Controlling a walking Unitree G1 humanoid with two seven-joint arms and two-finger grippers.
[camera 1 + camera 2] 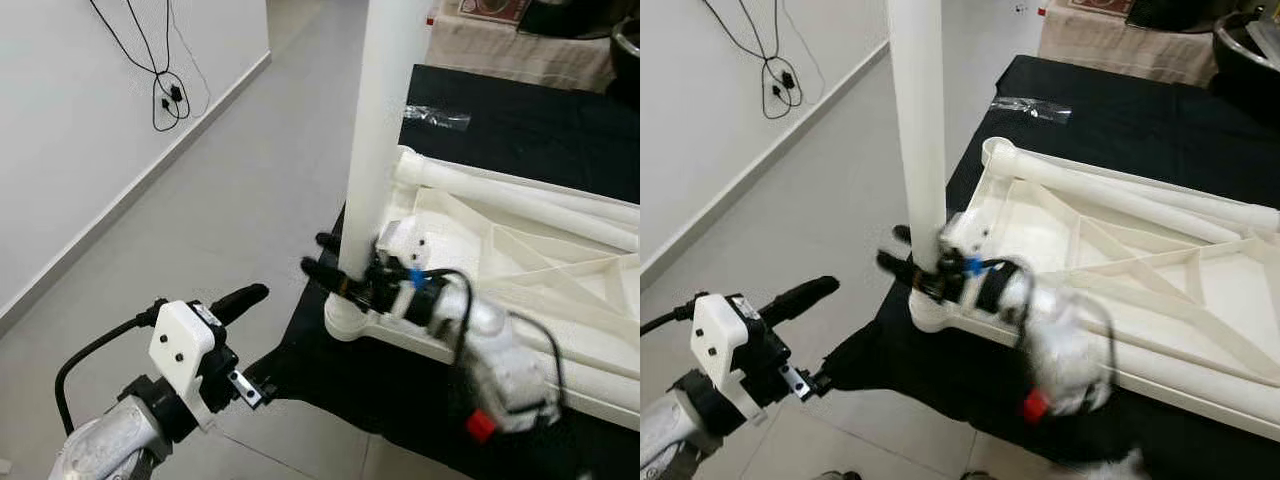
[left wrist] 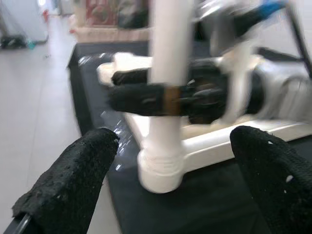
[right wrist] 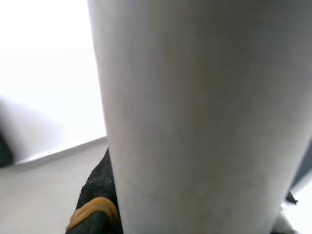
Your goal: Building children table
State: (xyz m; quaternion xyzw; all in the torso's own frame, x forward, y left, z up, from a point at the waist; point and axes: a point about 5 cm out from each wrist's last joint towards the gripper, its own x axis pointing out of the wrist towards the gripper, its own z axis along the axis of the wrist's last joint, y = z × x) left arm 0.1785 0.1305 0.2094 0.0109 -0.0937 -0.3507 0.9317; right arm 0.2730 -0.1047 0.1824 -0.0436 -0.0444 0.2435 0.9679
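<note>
White plastic table top (image 1: 1140,260): lies upside down on a black cloth (image 1: 1120,100), ribbed underside up, its near corner at the cloth's left edge.

Table leg (image 1: 385,130): white tube, upright in the corner socket (image 1: 350,318) at that near corner; upper end runs out of frame.

Right gripper (image 1: 330,268): low on the leg just above the socket, one black finger on either side of the tube, pinching it. Right wrist view: the leg's pale surface very close.

Left gripper (image 2: 175,195): held apart from the leg, over the grey floor (image 1: 250,190) left of the cloth; fingers (image 2: 73,180) spread wide, nothing between them.

Open room: bare floor extends left to a white wall (image 1: 60,130) with skirting; black cable (image 1: 165,95) hangs on the wall. Clear plastic bag (image 1: 1032,108) on the cloth beyond the table top.

Writing: none legible.
</note>
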